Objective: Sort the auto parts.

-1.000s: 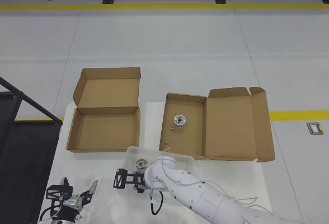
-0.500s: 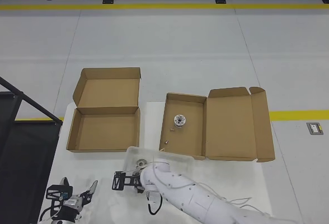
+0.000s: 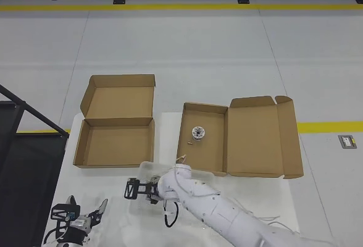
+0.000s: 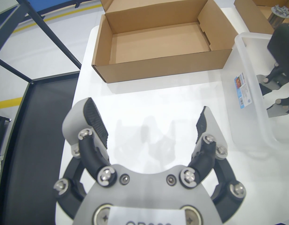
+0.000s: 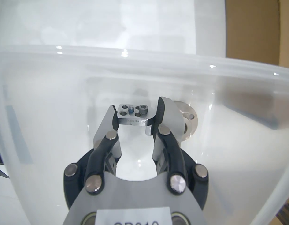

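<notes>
I'm at the pick step. My right hand (image 5: 136, 120) sits down inside the clear plastic bin (image 5: 144, 54), fingers pinched on the two ends of a small grey metal block with drilled holes (image 5: 132, 114). A round flanged steel part (image 5: 189, 120) lies just beside the hand. Next, I judge, comes a straight lift over the bin's rim and a carry to a box. The brown cardboard box by the bin (image 3: 209, 157) already holds a small round metal part (image 3: 197, 132). The right arm is folded low across the white tabletop (image 4: 144, 94). My left hand (image 4: 146, 111) hangs spread wide above the tabletop, near the other open cardboard box (image 4: 158, 38).
</notes>
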Available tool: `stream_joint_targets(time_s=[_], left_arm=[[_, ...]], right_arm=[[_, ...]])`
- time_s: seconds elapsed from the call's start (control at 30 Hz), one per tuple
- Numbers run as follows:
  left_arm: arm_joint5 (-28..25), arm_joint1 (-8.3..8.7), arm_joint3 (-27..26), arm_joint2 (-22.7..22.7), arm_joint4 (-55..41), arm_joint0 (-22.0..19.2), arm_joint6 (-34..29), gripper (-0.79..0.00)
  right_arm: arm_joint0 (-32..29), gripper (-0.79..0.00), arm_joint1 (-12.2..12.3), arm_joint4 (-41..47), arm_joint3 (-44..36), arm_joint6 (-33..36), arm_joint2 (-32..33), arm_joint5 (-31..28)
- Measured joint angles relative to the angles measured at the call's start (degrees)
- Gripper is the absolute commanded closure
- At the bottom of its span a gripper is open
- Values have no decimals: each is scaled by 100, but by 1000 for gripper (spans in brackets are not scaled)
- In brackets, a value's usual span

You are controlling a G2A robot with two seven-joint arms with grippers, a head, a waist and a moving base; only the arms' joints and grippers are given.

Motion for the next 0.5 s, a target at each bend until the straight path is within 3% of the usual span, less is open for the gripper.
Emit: stream_joint_targets(time_s=[0.2, 0.5], left_arm=[[0, 0, 0, 0, 0, 0, 0, -785], [0, 0, 0, 0, 0, 0, 0, -785]], right_arm=[[-140, 0, 411, 179, -607, -103, 569, -863], [-1168, 0, 1288, -132, -2740, -445, 2042, -1490]])
